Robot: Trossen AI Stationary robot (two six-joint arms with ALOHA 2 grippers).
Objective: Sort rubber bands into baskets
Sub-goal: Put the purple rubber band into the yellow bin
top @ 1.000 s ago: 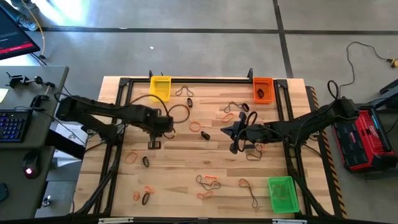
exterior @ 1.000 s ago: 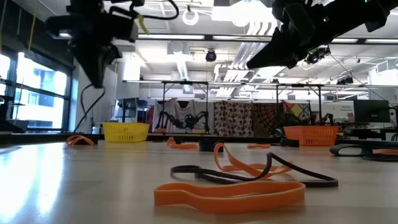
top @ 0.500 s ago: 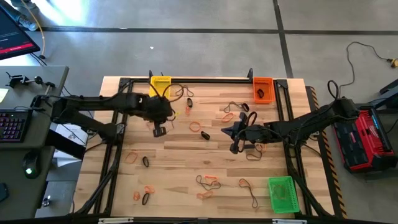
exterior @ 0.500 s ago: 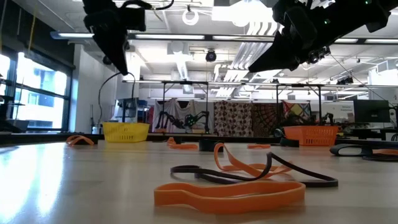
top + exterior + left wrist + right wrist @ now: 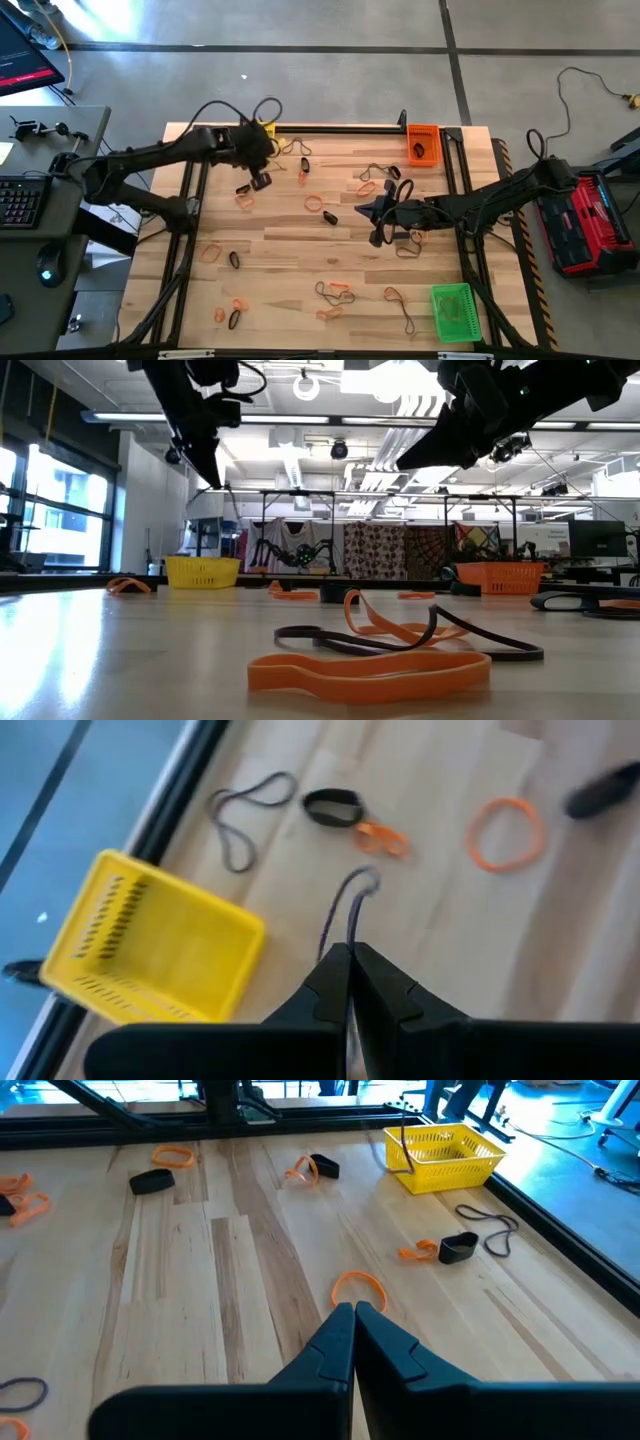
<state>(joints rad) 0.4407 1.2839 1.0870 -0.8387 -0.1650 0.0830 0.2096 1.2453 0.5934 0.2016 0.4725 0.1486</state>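
The wooden table [image 5: 300, 250] fills the middle of the high view, dark frame rails around it, and both arms are over it. The left arm reaches to the far-left corner, its left gripper [image 5: 350, 958] clenched tight on a thin olive-tan band [image 5: 343, 910] that dangles from the fingertips, hanging in the air just beside the yellow basket [image 5: 150, 945], not yet over it (the basket's own contents can't be made out from here). The right arm stretches in toward the centre, and the right gripper [image 5: 354, 1312] is clenched too, with nothing seen between its fingers, poised above an orange band [image 5: 358, 1288] lying flat on the boards just ahead of the tips. On to the baskets: the orange basket [image 5: 423, 144] sits at the far-right corner with something dark inside it, and the green basket [image 5: 451, 311] sits at the near-right corner, well apart from both grippers. Off the table on the right lies a red and black case [image 5: 584, 225]; no lettering on it can be read. Smaller still, the loose rubber bands [image 5: 334, 291] are scattered all across the wood, orange, black and olive-tan, some in little tangles near the front edge, and up close in the low view a fat orange loop [image 5: 368, 670] lies touching a black one [image 5: 410, 644]. No readable writing anywhere on the baskets or the table.
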